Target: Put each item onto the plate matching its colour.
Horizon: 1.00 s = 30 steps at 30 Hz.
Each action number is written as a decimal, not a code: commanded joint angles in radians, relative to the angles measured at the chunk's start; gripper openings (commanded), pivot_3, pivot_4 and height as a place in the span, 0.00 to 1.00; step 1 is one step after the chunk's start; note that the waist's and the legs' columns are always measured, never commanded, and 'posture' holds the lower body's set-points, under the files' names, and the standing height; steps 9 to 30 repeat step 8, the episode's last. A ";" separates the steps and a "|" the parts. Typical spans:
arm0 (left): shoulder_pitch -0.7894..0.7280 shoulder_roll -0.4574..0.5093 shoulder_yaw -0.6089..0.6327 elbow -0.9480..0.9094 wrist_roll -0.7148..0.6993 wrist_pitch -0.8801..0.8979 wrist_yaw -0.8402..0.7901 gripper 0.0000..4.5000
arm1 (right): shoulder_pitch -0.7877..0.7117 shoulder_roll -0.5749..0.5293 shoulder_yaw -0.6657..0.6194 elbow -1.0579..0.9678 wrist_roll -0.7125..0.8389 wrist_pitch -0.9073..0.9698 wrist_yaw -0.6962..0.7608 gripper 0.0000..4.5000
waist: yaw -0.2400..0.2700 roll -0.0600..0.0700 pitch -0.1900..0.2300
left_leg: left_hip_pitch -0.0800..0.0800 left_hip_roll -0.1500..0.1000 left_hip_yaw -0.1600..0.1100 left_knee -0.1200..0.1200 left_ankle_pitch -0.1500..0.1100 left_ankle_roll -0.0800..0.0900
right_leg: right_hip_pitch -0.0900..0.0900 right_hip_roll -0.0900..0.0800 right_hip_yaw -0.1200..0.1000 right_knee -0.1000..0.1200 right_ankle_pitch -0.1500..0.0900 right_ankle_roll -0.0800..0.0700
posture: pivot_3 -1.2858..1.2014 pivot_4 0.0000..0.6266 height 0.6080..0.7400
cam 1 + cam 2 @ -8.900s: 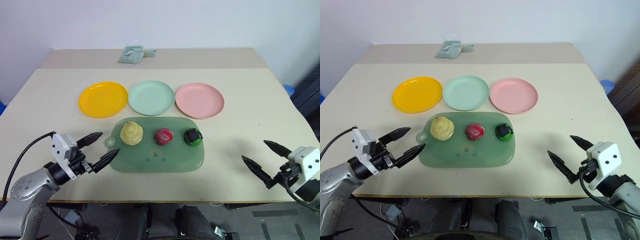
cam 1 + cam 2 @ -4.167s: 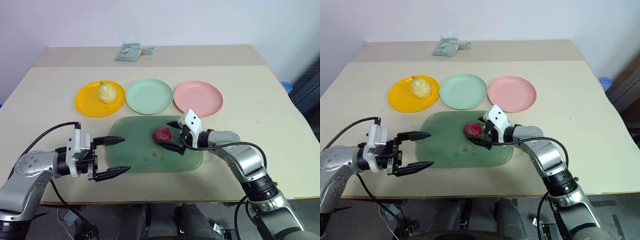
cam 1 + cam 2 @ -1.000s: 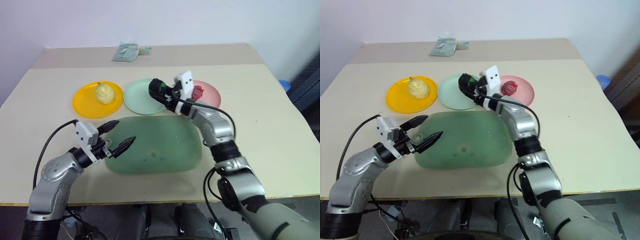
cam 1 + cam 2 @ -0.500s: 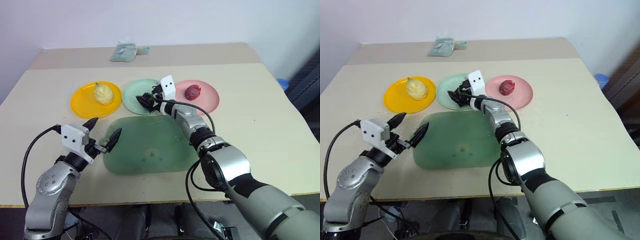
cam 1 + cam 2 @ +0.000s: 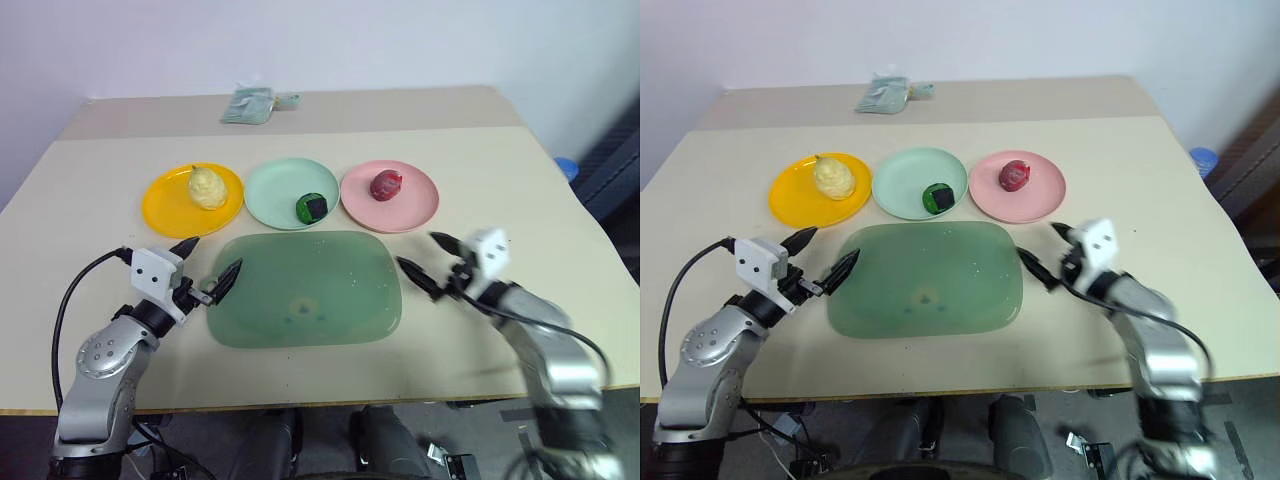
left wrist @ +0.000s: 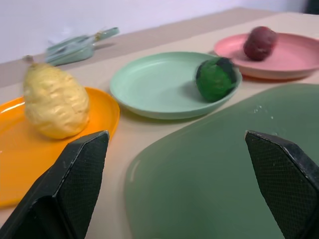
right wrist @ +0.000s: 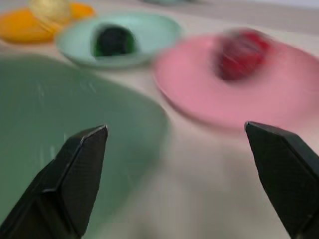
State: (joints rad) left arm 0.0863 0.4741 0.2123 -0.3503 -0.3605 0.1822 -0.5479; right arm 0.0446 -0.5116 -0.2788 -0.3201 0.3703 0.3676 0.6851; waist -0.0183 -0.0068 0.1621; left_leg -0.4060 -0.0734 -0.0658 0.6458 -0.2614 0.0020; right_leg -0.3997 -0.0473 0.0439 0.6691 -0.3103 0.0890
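Observation:
The pale yellow pear [image 5: 206, 187] lies on the orange-yellow plate [image 5: 165, 205]. On the mint green plate [image 5: 272, 190] sits the dark green-and-black chunk [image 5: 312, 207], near its right rim. The red fruit [image 5: 386, 185] rests on the pink plate [image 5: 418, 205]. My left gripper [image 5: 208, 266] stands open at the left edge of the green mat, holding nothing. My right gripper [image 5: 428, 263] is open and empty, just off the mat's right edge and in front of the pink plate.
A large translucent green mat [image 5: 305, 290] lies bare in front of the three plates. A folded pale green cloth [image 5: 252, 104] rests at the far side of the table. Bare tabletop stretches to the right of the pink plate.
My right gripper let go of the green chunk on the mint plate, opened, and pulled back and right to the mat's right edge. The left gripper has hardly moved.

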 commanded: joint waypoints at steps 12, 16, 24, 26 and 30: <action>0.059 0.033 0.006 -0.054 -0.045 0.037 -0.057 1.00 | 0.160 -0.082 -0.196 -0.124 0.114 -0.004 0.036 1.00 | 0.009 0.000 0.000 | 0.003 0.000 0.000 0.001 -0.001 0.001 | 0.005 0.000 0.000 -0.003 0.000 0.000 | 0.52 0.24 1.00; 0.059 0.033 0.006 -0.054 -0.045 0.037 -0.057 1.00 | 0.160 -0.082 -0.196 -0.124 0.114 -0.004 0.036 1.00 | 0.009 0.000 0.000 | 0.003 0.000 0.000 0.001 -0.001 0.001 | 0.005 0.000 0.000 -0.003 0.000 0.000 | 0.52 0.24 1.00; 0.059 0.033 0.006 -0.054 -0.045 0.037 -0.057 1.00 | 0.160 -0.082 -0.196 -0.124 0.114 -0.004 0.036 1.00 | 0.009 0.000 0.000 | 0.003 0.000 0.000 0.001 -0.001 0.001 | 0.005 0.000 0.000 -0.003 0.000 0.000 | 0.52 0.24 1.00; 0.059 0.033 0.006 -0.054 -0.045 0.037 -0.057 1.00 | 0.160 -0.082 -0.196 -0.124 0.114 -0.004 0.036 1.00 | 0.009 0.000 0.000 | 0.003 0.000 0.000 0.001 -0.001 0.001 | 0.005 0.000 0.000 -0.003 0.000 0.000 | 0.52 0.24 1.00; 0.059 0.033 0.006 -0.054 -0.045 0.037 -0.057 1.00 | 0.160 -0.082 -0.196 -0.124 0.114 -0.004 0.036 1.00 | 0.009 0.000 0.000 | 0.003 0.000 0.000 0.001 -0.001 0.001 | 0.005 0.000 0.000 -0.003 0.000 0.000 | 0.52 0.24 1.00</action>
